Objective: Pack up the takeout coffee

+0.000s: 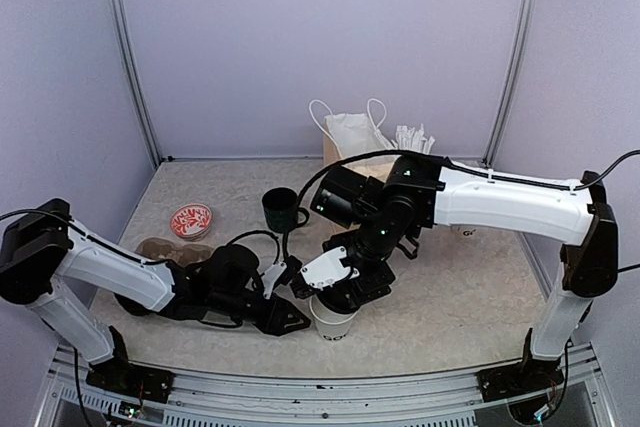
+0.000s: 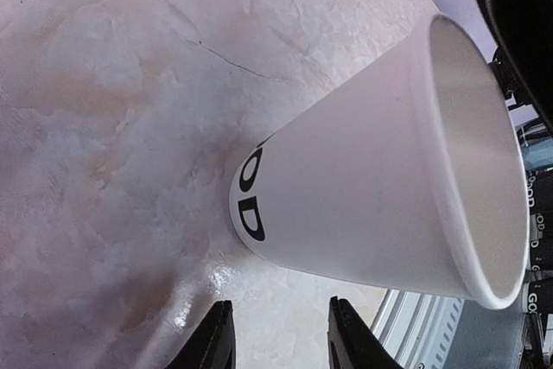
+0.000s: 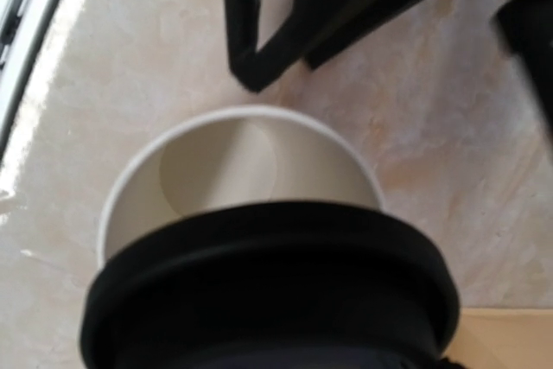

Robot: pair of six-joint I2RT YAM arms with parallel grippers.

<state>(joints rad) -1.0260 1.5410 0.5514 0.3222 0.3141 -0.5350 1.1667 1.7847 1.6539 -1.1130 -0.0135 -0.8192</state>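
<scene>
A white paper cup [image 1: 333, 323] with black block lettering stands upright and lidless near the table's front edge. It also shows in the left wrist view [image 2: 371, 196] and in the right wrist view [image 3: 233, 170], empty inside. My right gripper [image 1: 350, 292] is right above the cup and holds a black plastic lid [image 3: 268, 291] just over its rim; the lid hides the fingers. The lid's edge shows in the left wrist view [image 2: 518, 23]. My left gripper [image 2: 278, 345] is partly closed and empty, low on the table just left of the cup's base, not touching it; it also shows in the top view [image 1: 292, 323].
A dark green handled mug [image 1: 283, 209] stands behind the cup. A white handled paper bag [image 1: 350, 135] and wrapped sticks [image 1: 412, 139] are at the back. A red patterned dish [image 1: 190, 219] and brown discs [image 1: 160, 247] lie at the left. The metal front rail [image 1: 320, 387] is close.
</scene>
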